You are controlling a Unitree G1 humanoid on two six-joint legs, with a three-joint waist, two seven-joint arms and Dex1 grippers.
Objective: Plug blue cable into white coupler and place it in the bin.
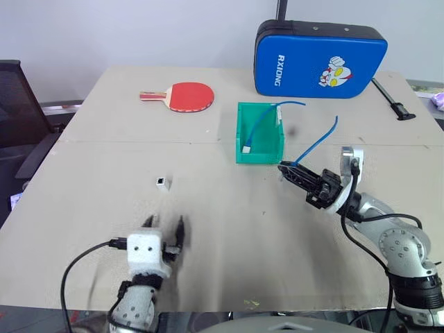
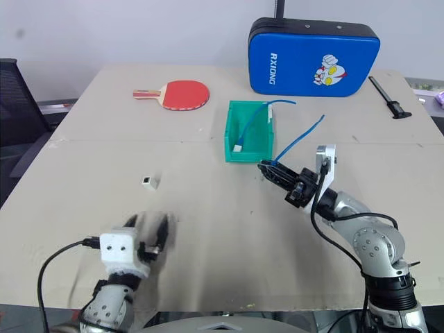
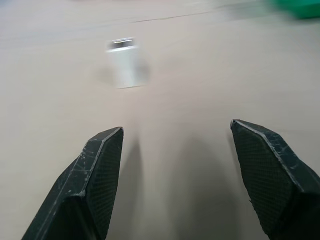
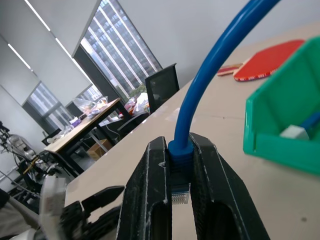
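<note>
Our right gripper has its fingers pressed onto the blue cable, pinching it just behind the small clear plug, which sits between them. From that grip the cable arcs up and away, its free end in the air above the desk. In the head views this gripper hangs just beside the near right corner of the bin, pointing toward our left.

Our left gripper has its fingers spread wide with nothing between them, low over the bare desk at the near left. The white coupler stands alone on the desk ahead of them, apart from both fingers.

The green bin sits near the middle of the desk. Inside it lies a second blue cable tipped with a white block, its other end rising over the far rim. Beyond the bin, a blue pad stands at the far edge, and a red table tennis paddle lies to the far left. A black tool lies at the far right, and a black chair stands off the left side of the desk.
</note>
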